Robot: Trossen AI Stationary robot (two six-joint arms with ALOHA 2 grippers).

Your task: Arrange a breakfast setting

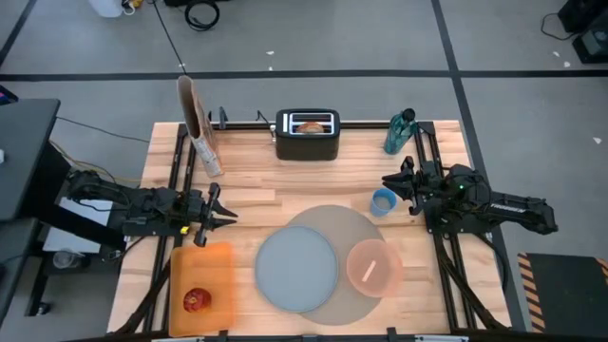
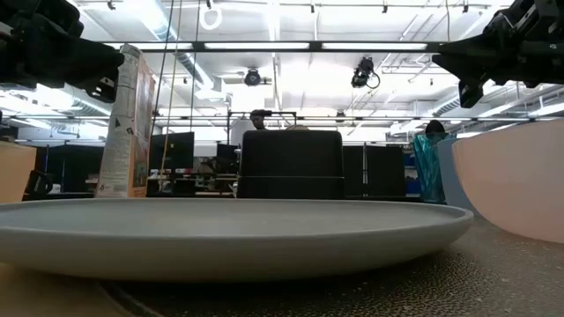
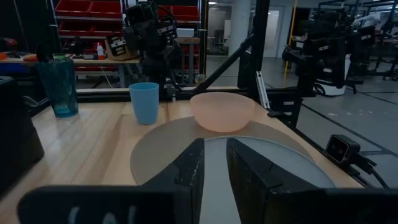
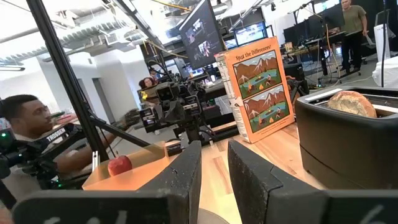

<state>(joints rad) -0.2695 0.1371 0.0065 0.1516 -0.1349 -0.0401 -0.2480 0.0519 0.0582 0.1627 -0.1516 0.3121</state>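
From above, the blue-grey plate (image 1: 296, 269) lies on the grey mat (image 1: 334, 228), the pink bowl (image 1: 373, 265) at its right. The left gripper (image 1: 220, 214) and right gripper (image 1: 397, 182) hover level, facing inward, fingers narrowly parted, empty. Level view: the bagel half (image 4: 351, 102) stands upright in the toaster (image 4: 348, 149).

Both arms were matte black with jointed segments; the left gripper (image 1: 217, 215) and right gripper (image 1: 399, 180) ended in dark angular fingers, with a small green light on the right arm.

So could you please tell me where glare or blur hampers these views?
Low view: bright ceiling lights leave both arms as silhouettes, and the near plate is soft. Right wrist view: overexposed ceiling, blurred own fingers, yet the apple reads clearly. High view: evenly lit.
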